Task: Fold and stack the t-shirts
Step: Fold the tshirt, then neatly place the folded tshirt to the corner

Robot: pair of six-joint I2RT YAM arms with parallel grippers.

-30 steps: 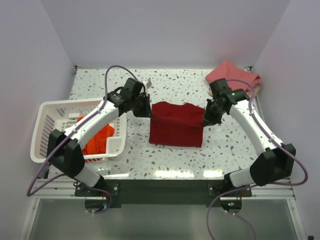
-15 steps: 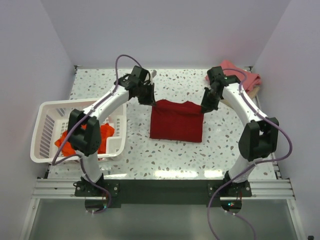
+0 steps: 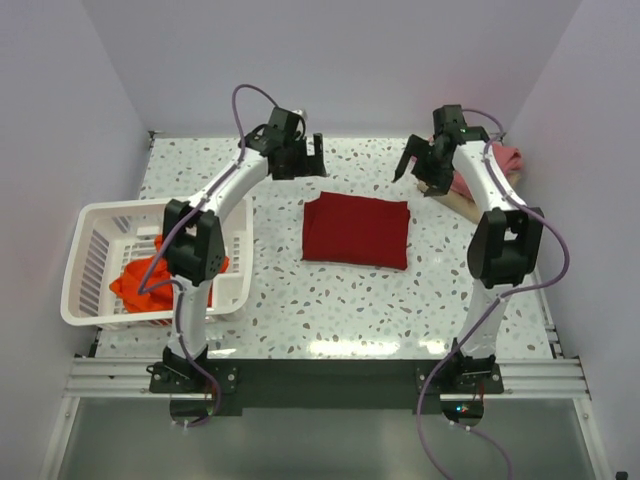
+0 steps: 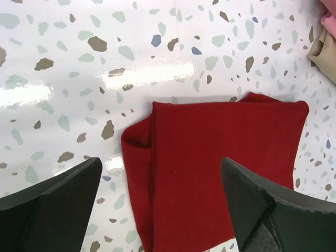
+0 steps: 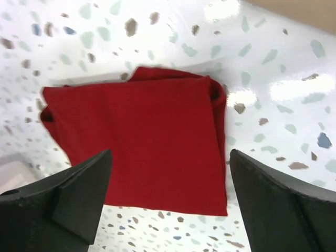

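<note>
Plainly, the left hand [image 3: 310,162] and the right hand [image 3: 414,174] both hover wide open and empty, just beyond the far edge of the folded crimson t-shirt [image 3: 356,231], which lies mid-table [image 3: 300,310]. The orange-red t-shirt [image 3: 135,285] sits crumpled in the white basket [image 3: 88,250]. The right arm [image 3: 480,185] hides most of the pink t-shirt [image 3: 508,158] and the tan t-shirt [image 3: 462,200].

Missed the lower edge of the crimson shirt [image 4: 220,173], cut off at the left wrist view's bottom; caught only slivers of pink shirt [image 4: 329,21] and tan shirt [image 4: 324,52] at its right border.
</note>
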